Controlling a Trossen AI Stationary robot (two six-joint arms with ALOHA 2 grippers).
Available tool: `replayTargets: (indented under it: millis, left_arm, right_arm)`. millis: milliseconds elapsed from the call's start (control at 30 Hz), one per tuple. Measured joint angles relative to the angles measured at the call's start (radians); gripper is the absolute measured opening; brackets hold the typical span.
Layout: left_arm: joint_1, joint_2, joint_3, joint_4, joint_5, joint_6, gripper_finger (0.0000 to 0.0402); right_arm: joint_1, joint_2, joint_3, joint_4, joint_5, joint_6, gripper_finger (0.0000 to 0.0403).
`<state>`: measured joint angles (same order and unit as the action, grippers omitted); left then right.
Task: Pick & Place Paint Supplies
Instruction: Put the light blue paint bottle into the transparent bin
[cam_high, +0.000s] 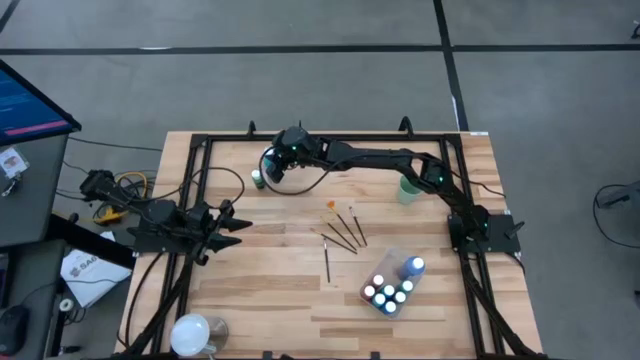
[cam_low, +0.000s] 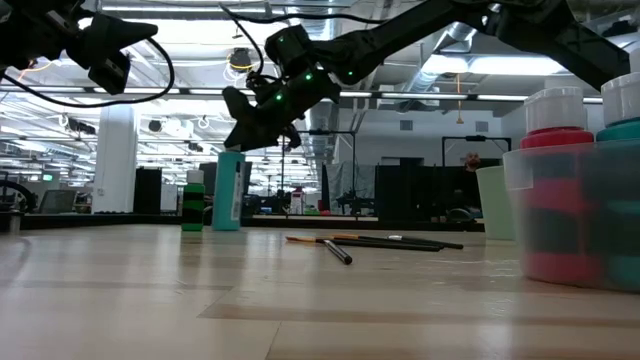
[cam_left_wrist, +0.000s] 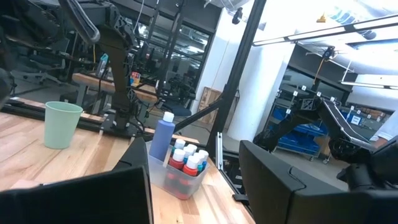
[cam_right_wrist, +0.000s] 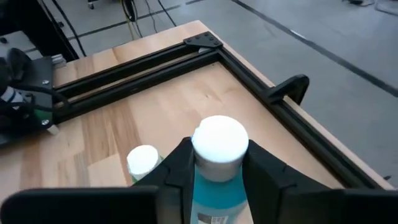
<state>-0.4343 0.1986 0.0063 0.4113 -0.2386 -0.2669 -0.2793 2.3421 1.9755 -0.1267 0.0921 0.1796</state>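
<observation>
Several small bottles (cam_high: 388, 292) sit in a clear tub (cam_high: 372, 277) at the table's near right, with five brushes (cam_high: 343, 232) lying loose mid-table beyond it. At the far left corner, the right gripper (cam_right_wrist: 214, 163) has its fingers pressed on both sides of a white-capped teal bottle (cam_right_wrist: 219, 168), beside a green bottle (cam_right_wrist: 142, 160). The left gripper (cam_high: 228, 228) hovers at the left edge, fingers apart.

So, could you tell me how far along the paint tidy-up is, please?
Done: the tub already holds about eight bottles. In hand: the right gripper is closed around a teal bottle at the far edge. Left: a green bottle beside it and the brushes mid-table.
</observation>
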Motion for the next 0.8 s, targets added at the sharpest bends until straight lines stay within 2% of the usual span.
replayTargets:
  millis: [300, 567, 700, 800]
  left_arm:
    - [0.000, 0.000, 0.000, 0.003, 0.000, 0.000, 0.0132]
    - [0.000, 0.000, 0.000, 0.003, 0.000, 0.000, 0.0132]
    - [0.000, 0.000, 0.000, 0.003, 0.000, 0.000, 0.0132]
    - [0.000, 0.000, 0.000, 0.003, 0.000, 0.000, 0.0132]
  right_arm:
    - [0.000, -0.103, -0.005, -0.055, -0.034, 0.016, 0.0094]
    - [0.001, -0.331, -0.003, -0.216, -0.018, -0.069, 0.0094]
    - [0.025, -0.483, -0.002, -0.349, -0.014, -0.097, 0.0094]
    - [0.065, -0.585, -0.002, -0.467, 0.029, -0.100, 0.0094]
